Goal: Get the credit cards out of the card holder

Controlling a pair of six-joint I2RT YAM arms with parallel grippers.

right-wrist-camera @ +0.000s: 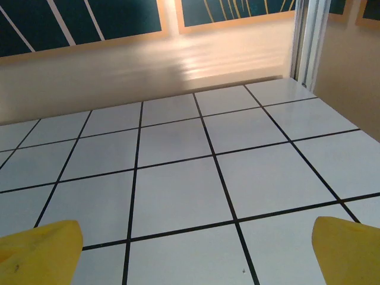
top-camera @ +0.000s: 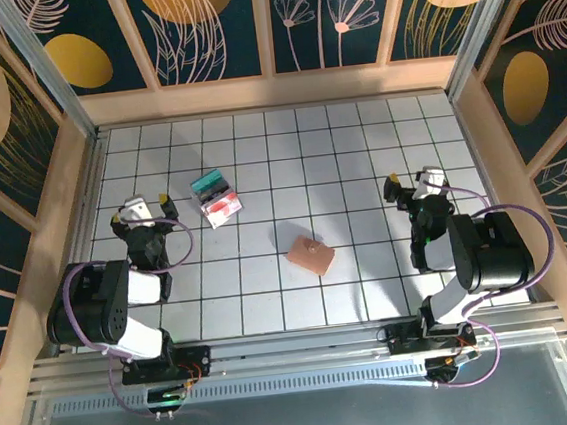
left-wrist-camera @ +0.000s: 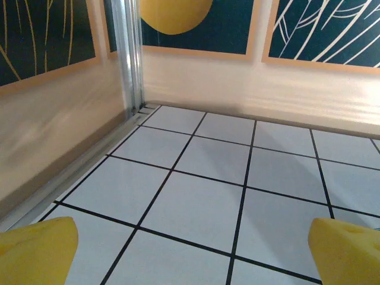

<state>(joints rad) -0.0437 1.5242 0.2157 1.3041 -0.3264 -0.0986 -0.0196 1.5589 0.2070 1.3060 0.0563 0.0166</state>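
My left claw (top-camera: 143,210) hangs spread wide over the left side of the white gridded table (top-camera: 357,145), holding nothing, its yellow fingertips (left-wrist-camera: 37,252) framing bare tiles. My right claw (top-camera: 416,178) is just as wide and empty on the right. Between them and a little nearer, the small salmon-tan leather-like card holder (top-camera: 311,256) lies folded shut. A small pile of teal and red-and-white credit cards (top-camera: 217,197) lies farther back, near my left claw, apart from the holder.
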